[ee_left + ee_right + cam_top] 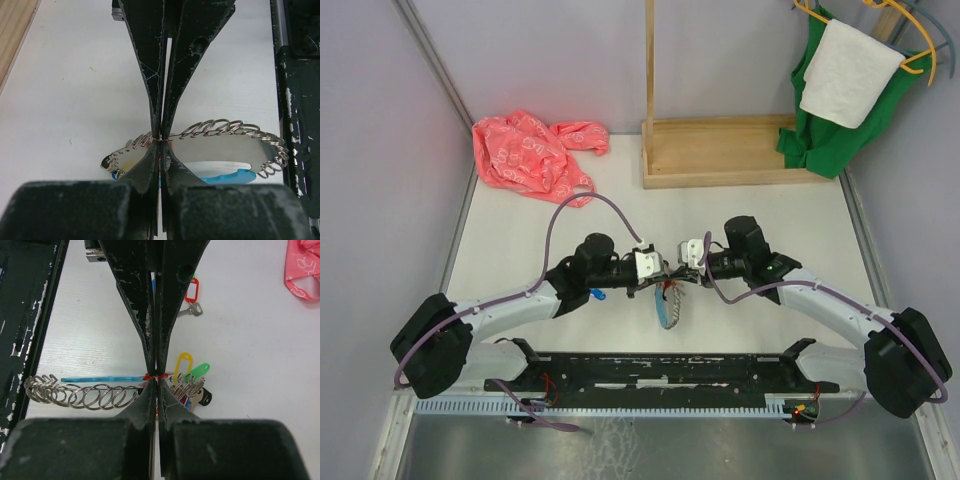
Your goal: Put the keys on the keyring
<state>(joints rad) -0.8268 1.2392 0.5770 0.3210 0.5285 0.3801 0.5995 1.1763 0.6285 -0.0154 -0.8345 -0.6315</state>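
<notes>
The large keyring [670,303], a loop of silver wire strung with rows of small metal coils and fitted with a light-blue sleeve [227,176], sits between the two arms over the white worktop [520,240]. It is near the worktop's middle, just beyond the long black strip [660,372] at the near edge. Whether it rests on the surface I cannot tell.

The left tool [161,140] is closed, its fingers pinching a thin bare stretch of the keyring between two runs of coils. The right tool [156,376] is closed too, nipping the loop where a small red bit shows. Whether that bit belongs to the ring or to a tag I cannot tell.

Just beside the right tool's fingers, a bunch of small silver keys [192,391] hangs on the keyring, with a yellow tag [183,362] and a green tag [200,371] sticking up. One more silver key [190,311] with a red tag [191,290] lies flat on the worktop, apart from the loop.

At the back stands a shallow open wooden tray [720,178] with an upright post; only plain wood shows inside it. Left of it a crumpled pink cloth lies on the worktop. In the far right corner a green cloth [820,140] and a white towel [848,72] hang on yellow hangers [918,62].
</notes>
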